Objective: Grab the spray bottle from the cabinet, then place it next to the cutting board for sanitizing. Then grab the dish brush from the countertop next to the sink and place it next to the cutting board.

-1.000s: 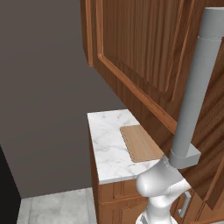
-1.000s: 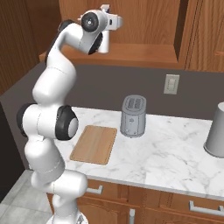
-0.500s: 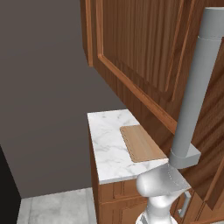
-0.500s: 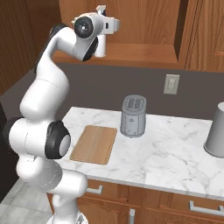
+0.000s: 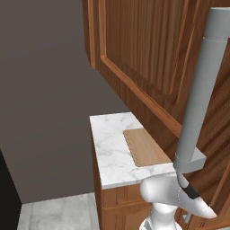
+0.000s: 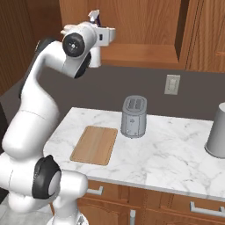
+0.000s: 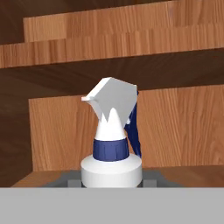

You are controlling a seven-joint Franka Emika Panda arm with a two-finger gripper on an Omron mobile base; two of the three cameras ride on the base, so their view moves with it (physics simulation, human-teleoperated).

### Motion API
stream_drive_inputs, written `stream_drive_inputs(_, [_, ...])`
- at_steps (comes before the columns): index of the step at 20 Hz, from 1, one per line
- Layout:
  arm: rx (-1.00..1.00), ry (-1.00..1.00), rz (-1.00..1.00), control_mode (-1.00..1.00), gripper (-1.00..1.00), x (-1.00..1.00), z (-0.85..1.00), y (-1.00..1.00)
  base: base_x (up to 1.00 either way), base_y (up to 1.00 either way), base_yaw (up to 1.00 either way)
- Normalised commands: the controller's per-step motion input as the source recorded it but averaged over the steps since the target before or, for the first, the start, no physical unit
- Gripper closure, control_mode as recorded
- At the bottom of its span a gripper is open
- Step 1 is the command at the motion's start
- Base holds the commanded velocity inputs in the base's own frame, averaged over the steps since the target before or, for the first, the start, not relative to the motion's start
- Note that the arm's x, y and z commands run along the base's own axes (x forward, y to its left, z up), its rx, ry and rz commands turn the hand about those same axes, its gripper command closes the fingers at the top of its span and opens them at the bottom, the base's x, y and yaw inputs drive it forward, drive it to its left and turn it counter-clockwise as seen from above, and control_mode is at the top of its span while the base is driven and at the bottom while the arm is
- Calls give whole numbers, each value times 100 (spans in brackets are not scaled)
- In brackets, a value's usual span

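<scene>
Right base view, left to right: arm raised high at upper left, gripper (image 6: 97, 33) up by the open cabinet (image 6: 140, 26), closed on the spray bottle (image 6: 94, 55). Bottle body hanging below the hand, upright, well above the bench (image 6: 176, 154), just in front of the cabinet's bottom edge. Below that, cutting board (image 6: 95, 144) flat on the left part of the bench, near the front edge, nothing on it. Next right: silver toaster (image 6: 133, 117), upright, near the board's far right corner but apart from it. Wall outlet (image 6: 172, 84) on the dark backsplash above and right of the toaster. Far right: grey cylindrical container (image 6: 217, 131), partly cut by the frame edge.

Hand view: spray bottle (image 7: 111, 144) dead centre, white trigger head on top, dark blue collar, whitish shoulder sitting between the gripper fingers; wood panels behind.

Left base view: dark wall at left, then bench (image 5: 110, 152) end with cutting board (image 5: 146, 147) lying flat towards the right, cabinet door (image 5: 148, 58) overhead, long grey bar handle (image 5: 202, 90) at right.
</scene>
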Motion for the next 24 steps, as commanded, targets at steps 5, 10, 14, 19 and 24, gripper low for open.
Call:
stream_drive_inputs(5, [0,0,4,-100,100,-100,-1,-23,0,0,0])
stream_drive_inputs(10, [-3,3,5,-100,100,-88,-5,-23,0,0,0])
stream_drive_inputs(14, [-6,5,22,-100,100,-41,-45,-19,0,0,0])
stream_drive_inputs(19, [-3,0,33,-100,100,-22,-53,-23,0,0,0])
stream_drive_inputs(24, [3,-1,33,-100,100,-13,-77,-16,0,0,0])
